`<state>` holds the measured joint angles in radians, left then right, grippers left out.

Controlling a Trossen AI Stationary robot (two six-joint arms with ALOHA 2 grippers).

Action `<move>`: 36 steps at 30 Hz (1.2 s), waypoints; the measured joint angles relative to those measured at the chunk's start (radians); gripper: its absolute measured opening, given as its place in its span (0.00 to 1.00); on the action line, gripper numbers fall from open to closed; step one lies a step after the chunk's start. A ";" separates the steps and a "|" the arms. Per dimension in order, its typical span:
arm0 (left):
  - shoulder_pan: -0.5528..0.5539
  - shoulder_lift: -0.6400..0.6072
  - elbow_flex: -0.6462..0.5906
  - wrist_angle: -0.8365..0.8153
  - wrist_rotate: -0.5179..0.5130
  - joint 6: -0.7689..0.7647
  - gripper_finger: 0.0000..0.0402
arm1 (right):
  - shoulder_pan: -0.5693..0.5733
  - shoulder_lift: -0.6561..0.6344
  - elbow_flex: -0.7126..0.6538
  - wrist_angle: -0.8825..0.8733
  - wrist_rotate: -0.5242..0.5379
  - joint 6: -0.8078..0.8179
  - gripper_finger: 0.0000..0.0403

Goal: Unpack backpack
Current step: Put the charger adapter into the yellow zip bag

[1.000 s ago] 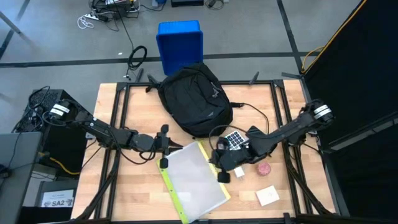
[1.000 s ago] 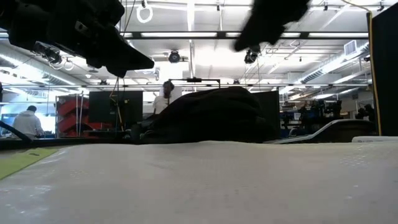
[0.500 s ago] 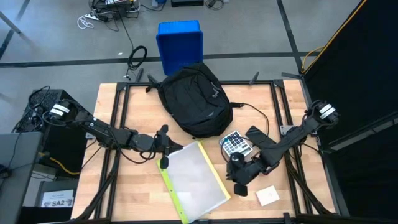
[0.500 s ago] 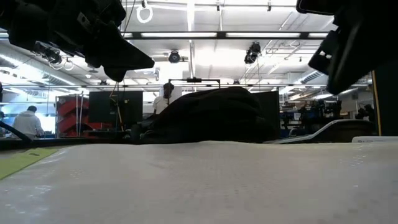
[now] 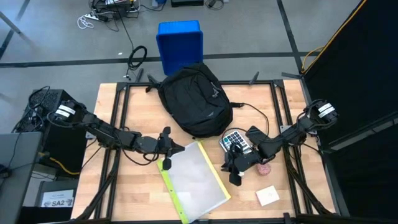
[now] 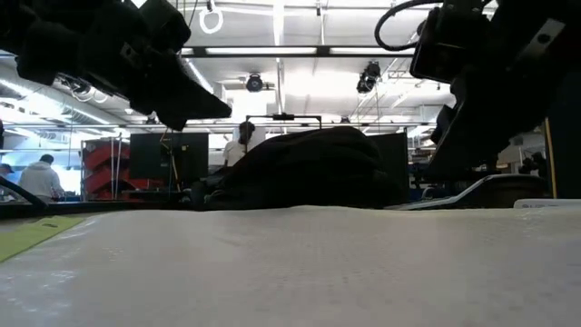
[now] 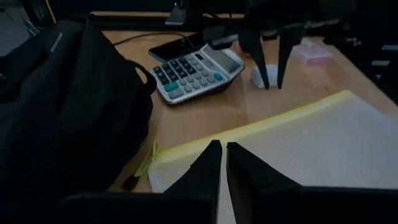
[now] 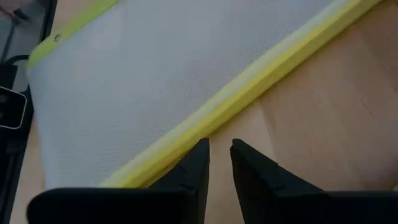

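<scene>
The black backpack (image 5: 196, 99) lies flat at the table's far middle, its bulk also showing in the left wrist view (image 7: 68, 99). Just on its near side lies a white mesh pouch with a yellow edge (image 5: 193, 180). My left gripper (image 5: 180, 149) hangs shut over the pouch's far edge (image 7: 186, 149), above the table in the low view (image 6: 213, 100). My right gripper (image 5: 231, 179) is tilted downward by the pouch's right edge (image 8: 249, 87). A narrow gap stands between its fingers (image 7: 272, 78), with nothing in it.
A calculator (image 5: 235, 140) and a black phone (image 5: 255, 134) lie right of the backpack. A small white block (image 7: 257, 76) sits beside my right fingers, a pink piece (image 5: 264, 167) farther right, a white card (image 5: 267, 196) near the front. A blue bin (image 5: 180, 40) stands behind the table.
My right gripper has sunk toward the table, going first toward the near edge and then a little back, and has rolled; it now hangs low by the pouch's right edge. The pouch and backpack have stayed where they were.
</scene>
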<state>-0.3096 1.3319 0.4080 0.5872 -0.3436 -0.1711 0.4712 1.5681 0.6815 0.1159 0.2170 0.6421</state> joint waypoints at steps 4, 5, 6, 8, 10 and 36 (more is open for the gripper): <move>0.000 0.022 0.000 -0.001 0.000 -0.018 0.00 | -0.017 0.000 0.000 -0.025 0.035 -0.039 0.08; 0.000 0.028 0.000 0.000 0.000 -0.018 0.00 | -0.022 0.000 0.000 -0.024 0.053 -0.048 0.07; 0.000 0.034 0.000 0.003 0.000 -0.018 0.00 | -0.028 0.000 0.000 -0.023 0.063 -0.055 0.06; 0.000 0.045 0.000 0.006 0.000 -0.022 0.00 | -0.036 0.000 0.000 -0.023 0.068 -0.075 0.06; 0.000 0.054 0.000 0.006 0.002 -0.023 0.00 | -0.038 0.000 0.000 -0.015 0.072 -0.111 0.05; -0.046 0.083 0.000 0.028 0.158 -0.102 0.00 | -0.032 0.276 0.333 -0.205 0.104 -0.322 0.05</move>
<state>-0.3551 1.4152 0.4080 0.6157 -0.1860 -0.2731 0.4396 1.8441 1.0141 -0.0892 0.3215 0.3199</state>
